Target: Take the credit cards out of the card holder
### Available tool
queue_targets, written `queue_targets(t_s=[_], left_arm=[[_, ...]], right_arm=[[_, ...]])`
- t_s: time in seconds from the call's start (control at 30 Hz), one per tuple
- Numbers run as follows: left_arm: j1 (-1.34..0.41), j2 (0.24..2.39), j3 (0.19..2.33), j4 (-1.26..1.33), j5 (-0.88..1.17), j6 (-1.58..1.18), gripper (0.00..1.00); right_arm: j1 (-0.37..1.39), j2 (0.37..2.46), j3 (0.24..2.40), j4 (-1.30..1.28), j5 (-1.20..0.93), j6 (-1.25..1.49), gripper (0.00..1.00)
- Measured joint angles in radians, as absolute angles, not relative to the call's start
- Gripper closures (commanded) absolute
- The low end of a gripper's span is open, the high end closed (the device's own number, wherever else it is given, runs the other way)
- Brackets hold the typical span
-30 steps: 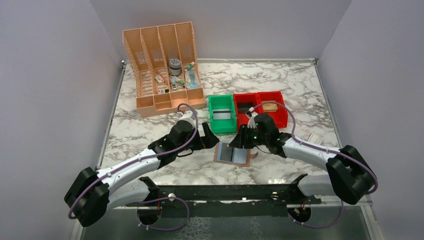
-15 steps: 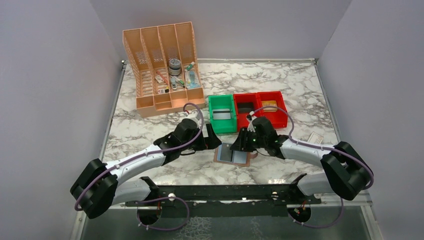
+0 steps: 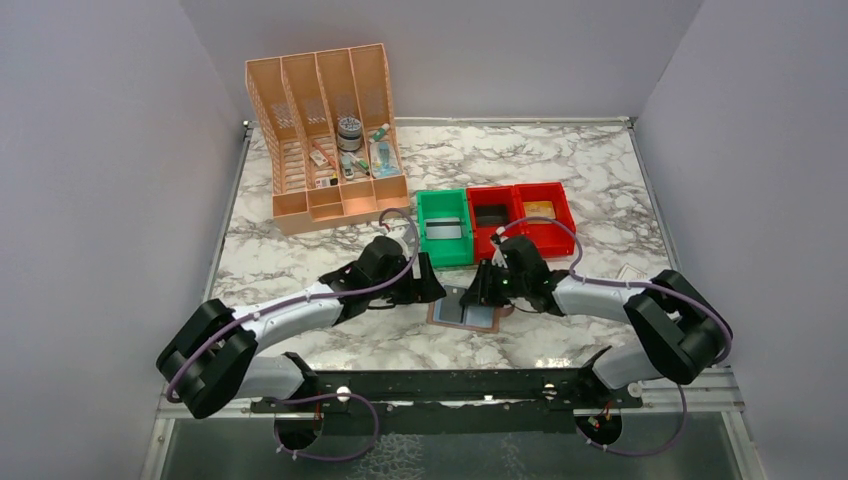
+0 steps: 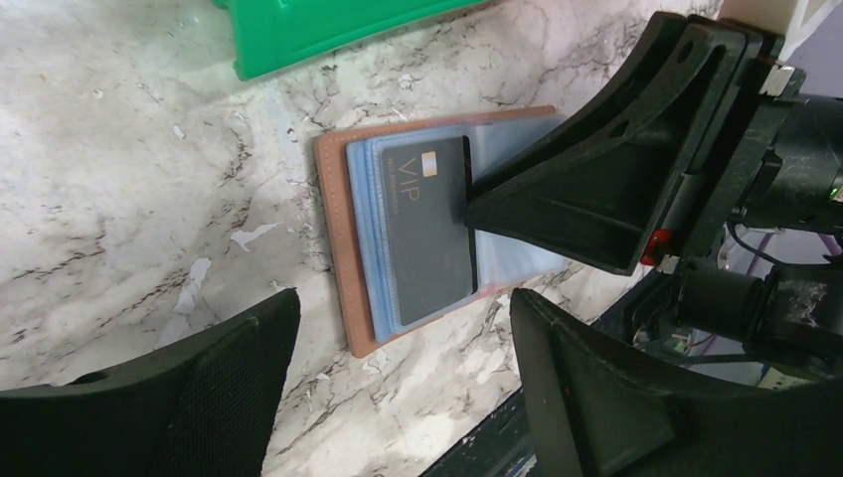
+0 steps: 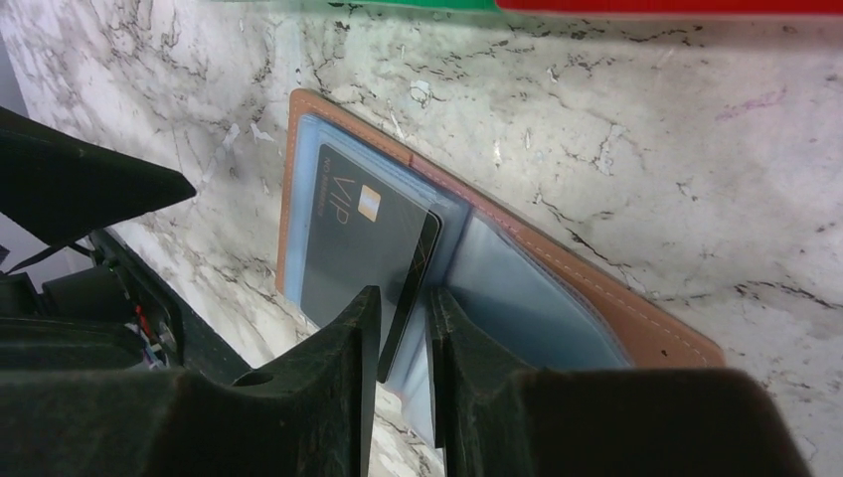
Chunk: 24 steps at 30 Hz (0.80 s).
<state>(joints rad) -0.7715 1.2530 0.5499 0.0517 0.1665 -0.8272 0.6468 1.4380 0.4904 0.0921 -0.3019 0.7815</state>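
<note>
The brown card holder (image 3: 463,310) lies open on the marble table, its blue-grey pockets up. A dark grey credit card marked VIP (image 5: 358,248) sits in its left half with its right edge lifted. My right gripper (image 5: 403,318) is over the holder's middle, its jaws closed to a narrow slot on that raised card edge. It is also in the top view (image 3: 481,293). My left gripper (image 4: 398,388) is open and empty, just left of the holder (image 4: 338,229), with the card (image 4: 427,229) ahead of it. Other cards are in the bins.
A green bin (image 3: 444,228) and two red bins (image 3: 492,220) stand just behind the holder. An orange desk organiser (image 3: 330,130) with small items is at the back left. A small white box (image 3: 630,272) lies at the right.
My left gripper has moved right, up to the holder's left edge. My right gripper has come down over the holder and onto the card's edge.
</note>
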Motion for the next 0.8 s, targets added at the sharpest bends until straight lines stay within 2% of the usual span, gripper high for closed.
queue_targets(t_s=[0.33, 0.57, 0.8], left_arm=[[-0.772, 1.326, 0.548, 0.144, 0.230, -0.843, 0.28], [-0.784, 1.397, 0.603, 0.120, 0.246, -0.821, 0.29], [-0.819, 1.435, 0.676, 0.060, 0.234, -0.774, 0.31]], right_arm=[[0.647, 1.464, 0.493, 0.121, -0.305, 0.762, 0.90], [0.647, 1.472, 0.496, 0.127, -0.305, 0.746, 0.98], [0.647, 1.474, 0.496, 0.128, -0.305, 0.741, 0.99]])
